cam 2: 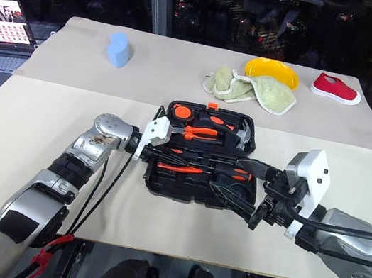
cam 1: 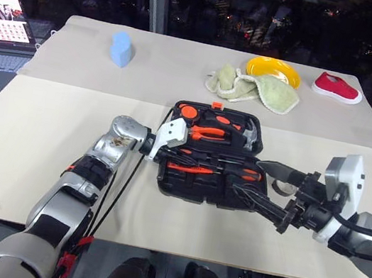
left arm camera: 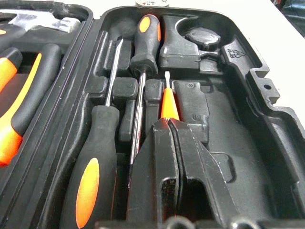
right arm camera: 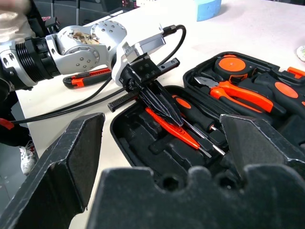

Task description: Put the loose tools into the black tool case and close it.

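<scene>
Left gripper (right arm camera: 164,112) fingers pinching slim orange tester pen (left arm camera: 168,103), tip over its slot in open black tool case (cam 1: 184,189) (screwdrivers already seated). Right gripper (cam 1: 257,184) spread, empty. Next: release pen; utility knife (right arm camera: 88,77) waits on table.

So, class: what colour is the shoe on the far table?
Red with a white sole, best seen in the left eye view.

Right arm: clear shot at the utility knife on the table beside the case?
Probably not. The utility knife lies beyond the open tool case and the left arm, whose left end effector is shut on the tester pen. The open right end effector would have to cross both.
</scene>
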`<state>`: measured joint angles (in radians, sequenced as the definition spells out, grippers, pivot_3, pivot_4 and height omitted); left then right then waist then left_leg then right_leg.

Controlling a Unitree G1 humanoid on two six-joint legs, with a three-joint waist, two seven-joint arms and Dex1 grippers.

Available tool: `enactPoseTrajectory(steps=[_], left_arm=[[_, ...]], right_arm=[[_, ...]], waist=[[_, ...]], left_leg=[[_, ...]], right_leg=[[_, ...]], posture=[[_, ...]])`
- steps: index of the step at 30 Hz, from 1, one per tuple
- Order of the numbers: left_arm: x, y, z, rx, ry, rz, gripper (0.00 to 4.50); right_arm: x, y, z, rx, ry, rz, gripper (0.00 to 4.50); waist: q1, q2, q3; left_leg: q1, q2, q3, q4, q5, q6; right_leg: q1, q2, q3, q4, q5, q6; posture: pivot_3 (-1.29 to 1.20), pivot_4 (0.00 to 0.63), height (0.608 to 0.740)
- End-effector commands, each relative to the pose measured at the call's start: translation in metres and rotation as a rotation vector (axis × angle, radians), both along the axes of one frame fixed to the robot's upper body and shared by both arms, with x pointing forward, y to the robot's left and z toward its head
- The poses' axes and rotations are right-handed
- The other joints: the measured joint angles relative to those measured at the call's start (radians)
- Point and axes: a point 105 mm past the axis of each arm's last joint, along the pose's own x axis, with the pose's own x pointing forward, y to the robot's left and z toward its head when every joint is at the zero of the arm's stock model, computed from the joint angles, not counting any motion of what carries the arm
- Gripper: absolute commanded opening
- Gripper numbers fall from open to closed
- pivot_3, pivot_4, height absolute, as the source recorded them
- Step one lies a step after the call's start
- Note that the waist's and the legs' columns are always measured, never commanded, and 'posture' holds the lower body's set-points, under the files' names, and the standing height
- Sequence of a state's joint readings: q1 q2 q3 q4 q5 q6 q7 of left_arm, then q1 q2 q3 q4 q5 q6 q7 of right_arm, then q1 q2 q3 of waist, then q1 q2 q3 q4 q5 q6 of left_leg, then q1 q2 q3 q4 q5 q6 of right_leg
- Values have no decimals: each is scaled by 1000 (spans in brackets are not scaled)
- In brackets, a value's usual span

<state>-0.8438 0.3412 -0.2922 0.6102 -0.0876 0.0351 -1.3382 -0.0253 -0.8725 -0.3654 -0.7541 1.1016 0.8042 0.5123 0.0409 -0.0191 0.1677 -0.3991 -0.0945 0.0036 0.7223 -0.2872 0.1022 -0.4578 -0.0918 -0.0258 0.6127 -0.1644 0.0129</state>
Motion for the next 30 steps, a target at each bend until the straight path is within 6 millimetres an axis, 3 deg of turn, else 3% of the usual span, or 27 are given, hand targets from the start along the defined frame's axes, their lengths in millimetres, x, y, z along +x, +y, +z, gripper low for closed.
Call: enactPoseTrajectory(steps=[1,12,15,25,28,30], left_arm=[[-1,1,-10,45,-35,-18,63],[8,5,-28,92,-39,28,63],[8,7,-25,71,-17,34,63],[3,29,-6,14,-25,69,63],[4,47,33,-58,19,137,63],[-1,61,55,-84,43,175,564]], right_arm=[[0,-1,13,11,-44,-4,4500],[-1,0,12,16,-40,-5,4500],[-1,1,12,15,-41,0,4500],[10,1,15,2,-48,32,4500],[13,4,16,-5,-55,64,4500],[14,6,16,-21,-59,90,4500]], waist=[[0,0,0],[0,0,-7],[0,0,-7],[-23,0,-8],[-30,0,-7],[-34,0,-7]], left_leg=[[0,0,0,0,0,0],[4,0,0,0,-1,2],[6,0,0,0,-5,9],[6,0,3,-2,-2,2],[6,1,3,-3,-1,2],[3,1,4,-2,-1,2]], right_leg=[[0,0,0,0,0,0],[4,0,0,0,0,0],[6,0,0,0,0,0],[3,0,3,0,0,0],[3,0,3,0,0,0],[0,1,4,1,0,0]], posture=[[0,150,732],[0,150,732],[0,150,732],[0,150,732],[0,150,732],[0,150,732]])
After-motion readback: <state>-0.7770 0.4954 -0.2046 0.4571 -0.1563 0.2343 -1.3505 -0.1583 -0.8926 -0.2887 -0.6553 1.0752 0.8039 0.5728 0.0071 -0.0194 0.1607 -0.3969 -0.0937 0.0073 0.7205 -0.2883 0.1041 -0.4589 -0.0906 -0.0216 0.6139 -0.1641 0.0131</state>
